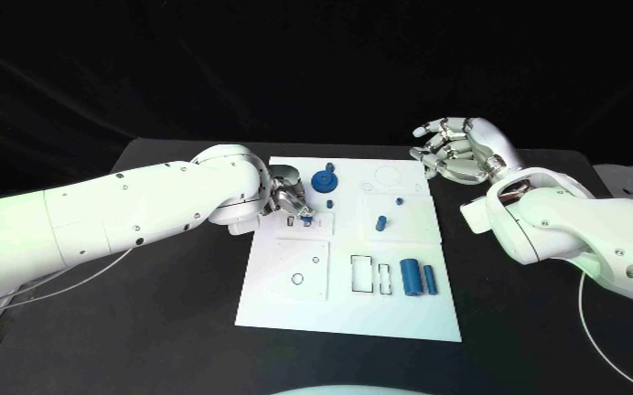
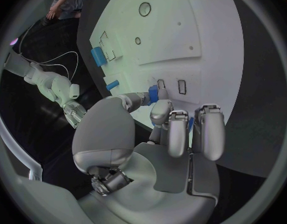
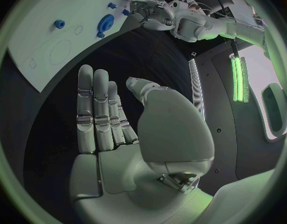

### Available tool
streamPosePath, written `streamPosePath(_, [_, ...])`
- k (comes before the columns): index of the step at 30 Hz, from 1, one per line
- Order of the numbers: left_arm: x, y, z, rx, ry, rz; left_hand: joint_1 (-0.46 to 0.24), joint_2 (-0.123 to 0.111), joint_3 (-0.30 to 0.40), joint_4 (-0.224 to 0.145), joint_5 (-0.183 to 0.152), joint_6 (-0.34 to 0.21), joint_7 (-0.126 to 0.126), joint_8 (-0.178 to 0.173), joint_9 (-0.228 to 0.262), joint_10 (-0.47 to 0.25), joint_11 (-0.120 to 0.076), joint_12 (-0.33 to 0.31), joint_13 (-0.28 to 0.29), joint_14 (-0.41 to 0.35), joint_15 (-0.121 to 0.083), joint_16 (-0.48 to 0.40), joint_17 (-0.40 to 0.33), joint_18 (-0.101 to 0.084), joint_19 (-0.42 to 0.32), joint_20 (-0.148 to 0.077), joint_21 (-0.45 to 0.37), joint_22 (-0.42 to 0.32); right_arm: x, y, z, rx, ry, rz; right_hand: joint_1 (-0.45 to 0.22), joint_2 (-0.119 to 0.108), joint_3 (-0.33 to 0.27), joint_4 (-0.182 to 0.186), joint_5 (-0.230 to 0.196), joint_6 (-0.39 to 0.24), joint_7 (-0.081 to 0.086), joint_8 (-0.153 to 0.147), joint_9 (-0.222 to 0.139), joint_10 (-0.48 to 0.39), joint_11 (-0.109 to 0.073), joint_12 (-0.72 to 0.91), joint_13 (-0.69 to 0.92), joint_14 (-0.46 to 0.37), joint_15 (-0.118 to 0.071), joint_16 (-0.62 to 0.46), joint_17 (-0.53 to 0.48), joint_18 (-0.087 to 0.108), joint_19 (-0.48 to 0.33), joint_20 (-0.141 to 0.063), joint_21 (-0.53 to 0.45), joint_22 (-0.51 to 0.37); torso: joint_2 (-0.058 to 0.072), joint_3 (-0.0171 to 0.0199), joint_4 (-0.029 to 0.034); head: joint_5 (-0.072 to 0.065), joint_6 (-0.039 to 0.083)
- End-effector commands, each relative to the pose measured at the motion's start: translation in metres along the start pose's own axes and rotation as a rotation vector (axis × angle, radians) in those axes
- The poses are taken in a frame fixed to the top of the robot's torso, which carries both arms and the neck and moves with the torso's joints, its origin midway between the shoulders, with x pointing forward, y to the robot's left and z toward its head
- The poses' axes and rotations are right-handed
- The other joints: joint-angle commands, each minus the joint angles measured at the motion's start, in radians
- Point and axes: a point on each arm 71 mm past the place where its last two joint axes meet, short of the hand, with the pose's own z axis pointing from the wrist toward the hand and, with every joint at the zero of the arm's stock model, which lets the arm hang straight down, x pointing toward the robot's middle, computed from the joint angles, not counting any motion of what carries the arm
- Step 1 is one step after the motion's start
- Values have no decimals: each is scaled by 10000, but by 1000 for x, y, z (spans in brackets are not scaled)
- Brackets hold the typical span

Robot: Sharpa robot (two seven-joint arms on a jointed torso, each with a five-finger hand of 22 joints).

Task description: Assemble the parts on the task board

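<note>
While the left robot hand hovers low over the task board, we pinch a small blue part between thumb and fingertips, right above the little slots near the board's left-middle; we judge the step to be seating this piece, so next comes lining it up with a slot and pressing down. Right robot hand sits off the board's far right corner over the tabletop – fingers spread, holding nothing. Counted loose on the board: one round blue disc; two blue cylinders side by side; roughly three tiny blue pegs – small, hard to count.
</note>
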Motion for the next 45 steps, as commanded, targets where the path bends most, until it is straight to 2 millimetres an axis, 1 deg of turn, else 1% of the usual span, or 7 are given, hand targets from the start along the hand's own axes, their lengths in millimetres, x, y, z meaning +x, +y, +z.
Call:
streamPosePath(1, [1,0,1,0,142,349,-48,78,1827,-1871,58,255,-210,-18,11,88,6,62,15,1039,-70,63,2627,-148,131,-58,51,394,0,2,0,-204,-74,-11,-9,18,-14,-72,33,56,15,64,13,10,-21,-63,-21,74,-15,-46,12,50,64,-22,-71,-17,-4,2,6,10,-10])
streamPosePath(8, [0,2,2,-92,213,457,-65,63,1812,-1874,96,265,-214,-15,16,107,4,80,39,1039,-72,63,2627,-151,137,-59,56,408,0,2,0,-204,-76,-2,-14,18,-16,-70,32,56,17,67,13,11,-20,-66,-32,77,-14,-58,14,49,68,-23,-77,-25,4,-12,12,21,-29])
streamPosePath(15, [2,2,4,-113,261,500,-70,56,1805,-1878,118,270,-217,-13,18,115,2,86,46,1039,-74,63,2627,-151,137,-59,57,410,1,3,-1,-213,-49,17,-22,20,-19,-66,31,56,17,72,13,14,-19,-69,-48,84,-13,-75,18,47,76,-24,-87,-37,3,-8,-7,27,-54])
streamPosePath(23, [2,2,4,-129,279,508,-79,50,1796,-1878,138,276,-218,-10,21,126,-1,96,60,1039,-75,63,2627,-154,142,-60,62,423,1,3,-1,-180,-44,27,-34,24,-22,-60,33,56,18,76,13,17,-17,-72,-65,90,-12,-94,22,46,83,-24,-97,-50,-2,-2,20,13,-66])
streamPosePath(34, [4,1,4,-87,416,598,-95,47,1782,-1870,156,286,-221,-6,25,148,-2,120,92,1039,-76,63,2627,-152,138,-61,58,413,1,3,0,-163,-17,40,-48,26,-26,-53,36,53,18,82,12,22,-17,-75,-87,100,-11,-117,28,45,92,-24,-112,-68,-5,0,10,37,-82])
streamPosePath(40, [6,-2,5,-44,464,651,-127,53,1757,-1849,189,311,-231,5,34,178,-10,147,127,1039,-80,63,2627,-154,142,-62,63,426,2,3,0,-170,-6,46,-53,29,-28,-51,37,53,18,85,12,25,-18,-76,-97,106,-11,-128,31,45,98,-25,-119,-77,-6,5,13,47,-63])
streamPosePath(45, [7,-2,6,-42,420,645,-135,58,1754,-1844,202,318,-235,8,37,179,-12,145,123,1039,-81,63,2627,-152,137,-62,58,413,2,3,0,-176,-4,50,-56,34,-27,-49,40,55,17,89,12,30,-19,-75,-108,114,-12,-140,34,45,104,-26,-126,-86,3,-6,-7,43,-52])
